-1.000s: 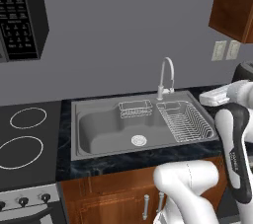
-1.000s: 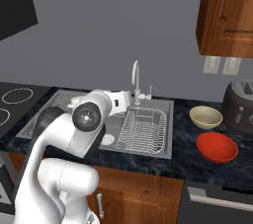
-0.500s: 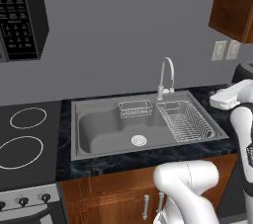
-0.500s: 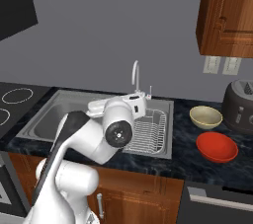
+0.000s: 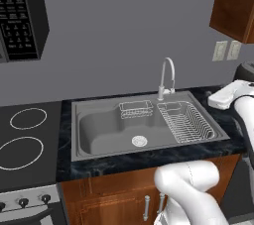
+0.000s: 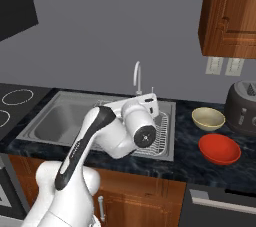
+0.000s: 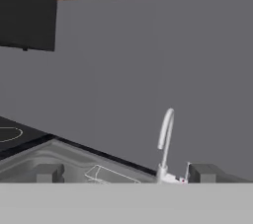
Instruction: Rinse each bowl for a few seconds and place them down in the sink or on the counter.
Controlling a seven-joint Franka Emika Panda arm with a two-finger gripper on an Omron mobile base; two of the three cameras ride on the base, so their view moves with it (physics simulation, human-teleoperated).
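Observation:
Two bowls stand on the dark counter (image 6: 186,157) to the right of the sink (image 6: 47,121): a tan bowl (image 6: 208,118) at the back and a shallow red bowl (image 6: 219,148) in front of it. Both stand upright and apart from the arm. My wrist (image 6: 141,121) hovers over the sink's right side, above the wire rack (image 6: 162,128), left of the bowls. In the hand view my gripper (image 7: 124,173) is open, its fingertips (image 7: 47,172) wide apart with nothing between them, and it looks at the tap (image 7: 165,141) and the grey wall.
The curved tap (image 5: 167,75) rises behind the sink basin (image 5: 99,130). A dark toaster (image 6: 242,108) stands at the far right behind the bowls. The black stovetop (image 5: 25,140) lies left of the sink under a microwave (image 5: 20,16). Wooden cabinets (image 6: 227,16) hang above.
My arm has swung to the right, from over the sink's middle to above the wire rack, nearer the bowls. The gripper has stayed open. The bowls have not moved.

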